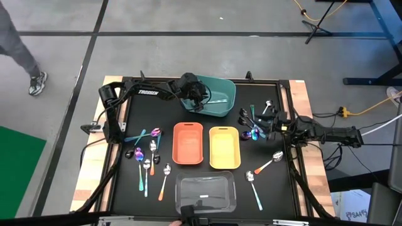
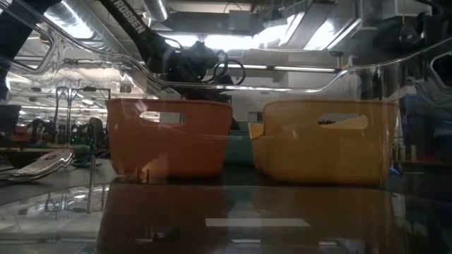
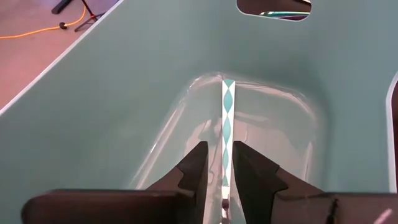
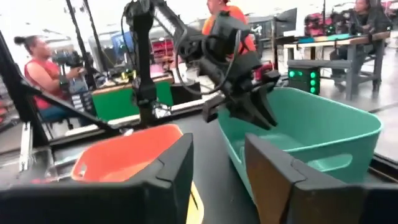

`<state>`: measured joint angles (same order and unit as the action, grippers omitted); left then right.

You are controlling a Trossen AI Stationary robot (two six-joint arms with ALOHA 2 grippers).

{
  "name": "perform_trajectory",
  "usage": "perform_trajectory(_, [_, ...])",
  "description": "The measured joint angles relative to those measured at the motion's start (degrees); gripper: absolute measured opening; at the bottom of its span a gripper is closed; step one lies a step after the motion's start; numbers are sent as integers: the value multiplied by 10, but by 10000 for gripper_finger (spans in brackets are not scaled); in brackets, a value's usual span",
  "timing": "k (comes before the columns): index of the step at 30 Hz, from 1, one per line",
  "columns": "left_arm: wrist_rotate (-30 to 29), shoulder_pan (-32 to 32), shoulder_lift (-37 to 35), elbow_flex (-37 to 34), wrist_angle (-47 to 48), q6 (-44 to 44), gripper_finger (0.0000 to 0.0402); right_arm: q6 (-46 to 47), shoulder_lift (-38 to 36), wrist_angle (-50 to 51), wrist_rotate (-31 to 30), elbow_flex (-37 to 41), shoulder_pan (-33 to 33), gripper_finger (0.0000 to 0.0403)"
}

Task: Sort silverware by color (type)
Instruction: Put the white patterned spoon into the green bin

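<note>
Four bins are sitting on a black desk (image 1: 286, 194).

A teal bin (image 1: 223, 94) is sitting at the far side of the desk. An orange bin (image 1: 188, 143) and a yellow bin (image 1: 224, 147) are lying side by side in the middle. A clear bin (image 1: 205, 192) is resting at the near edge. A person's leg and shoe (image 1: 36, 82) are showing on the grey floor (image 1: 188, 56). A yellow cable (image 1: 314, 14) is lying on the floor. In the room behind, people (image 4: 43, 68) are sitting at benches.

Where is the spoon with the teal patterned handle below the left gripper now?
The teal-handled spoon lies below the left gripper's fingers inside the teal bin, at the table's far side behind the orange bin.
</note>
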<state>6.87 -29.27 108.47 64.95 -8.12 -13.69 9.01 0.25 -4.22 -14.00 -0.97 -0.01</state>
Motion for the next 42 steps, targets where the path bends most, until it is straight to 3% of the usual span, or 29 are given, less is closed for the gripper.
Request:
perform_trajectory(8, [0, 13, -17, 0, 0, 0, 69, 7, 0, -1, -46, -48, 0, 215])
perform_trajectory(13, [-4, 28, -59, 0, 0, 0, 69, 36, 24, 0, -92, -101, 0, 229])
perform_trajectory(17, [-4, 38, -109, 0, 6, 0, 69, 45, 79, 23, -122, -156, 0, 227])
perform_trajectory(21, [-4, 45, -167, 0, 36, 0, 69, 94, 161, 80, -211, -223, 0, 226])
perform_trajectory(24, [-5, 50, -211, 0, 68, 0, 69, 139, 225, 157, -279, -281, 0, 226])
perform_trajectory(27, [-4, 54, -255, 0, 114, -4, 69, 192, 289, 257, -305, -345, -1, 225])
perform_trajectory(34, [-4, 58, -331, 0, 209, -3, 69, 342, 419, 506, -266, -491, -68, 225])
perform_trajectory(42, [-5, 68, -348, 0, 287, -3, 69, 371, 530, 656, -50, -581, -218, 225])
